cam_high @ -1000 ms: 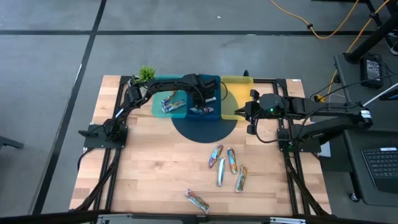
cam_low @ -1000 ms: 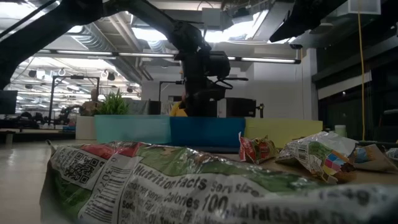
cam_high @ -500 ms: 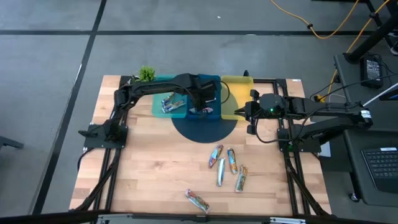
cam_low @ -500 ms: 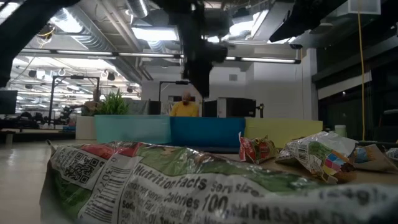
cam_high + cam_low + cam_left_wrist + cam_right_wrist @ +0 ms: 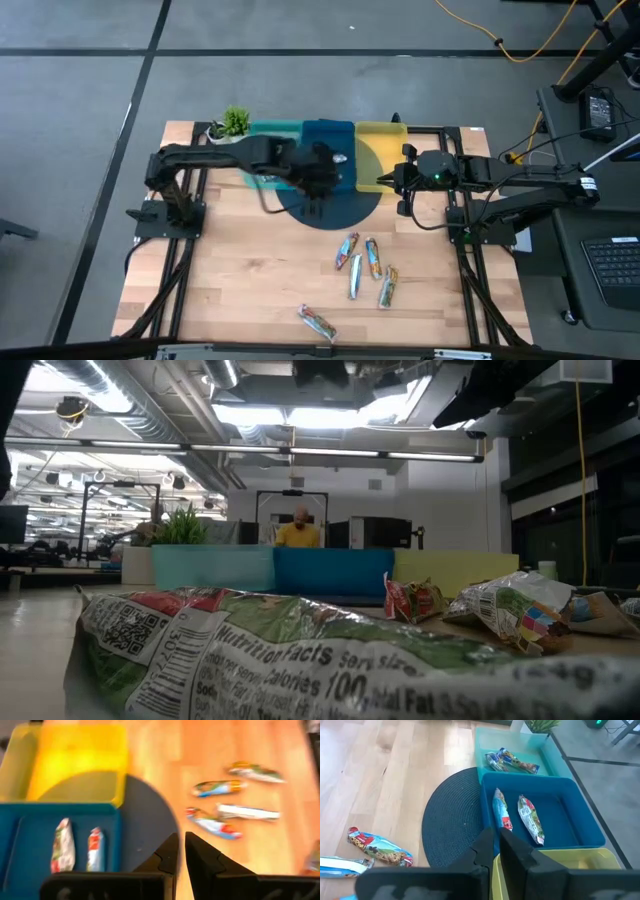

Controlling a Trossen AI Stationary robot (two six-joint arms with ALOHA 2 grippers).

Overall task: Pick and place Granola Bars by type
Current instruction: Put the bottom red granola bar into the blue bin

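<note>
Bars (image 5: 361,266) on the desk (image 5: 240,270) look light, crinkly, slippery; pinch across the middle. Left pincer (image 5: 179,851) and right pincer (image 5: 493,845) both together, empty.

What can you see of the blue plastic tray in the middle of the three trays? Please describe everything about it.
The blue rectangular plastic tray is open-topped with low walls and rounded corners. It lies flat at the far edge of the wooden table, partly on a dark round woven mat. A teal tray adjoins one side and a yellow tray the other. Two granola bars in shiny multicoloured wrappers lie side by side inside it.
</note>
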